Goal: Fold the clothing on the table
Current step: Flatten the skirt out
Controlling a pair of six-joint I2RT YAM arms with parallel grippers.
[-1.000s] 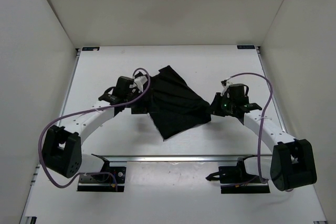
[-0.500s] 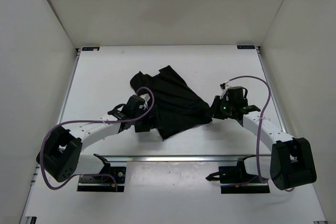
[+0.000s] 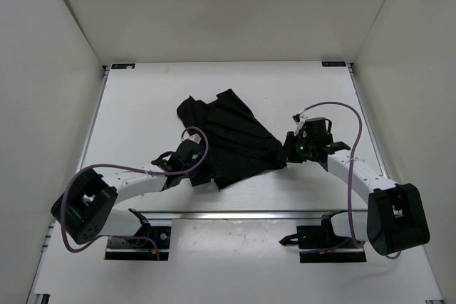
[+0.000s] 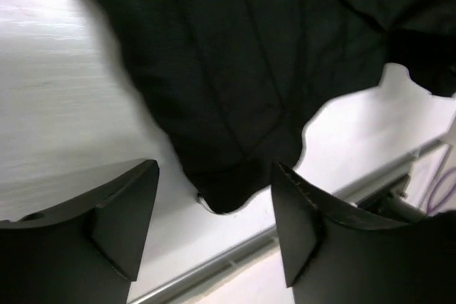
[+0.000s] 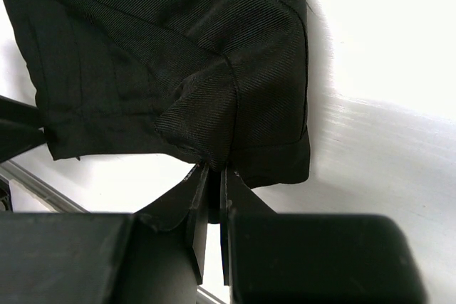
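A: A flat white table, edged by thin metal rails, is shown. What is laid on it?

B: The clothing, matte black and finely ribbed, is spread mid-table in a rumpled wedge.

A: And around it?

B: Its near corner is straddled by the left gripper, jaws spread. A fold at its right corner is pinched by the right gripper.

I am operating in what looks like a robotics lab test cell. A large flat white rectangular tabletop is boxed in by plain white panel walls at nine, twelve and three o'clock. At six o'clock, a thin silver metal rail fronts two bolted black arm mounts, with purple cables trailing.
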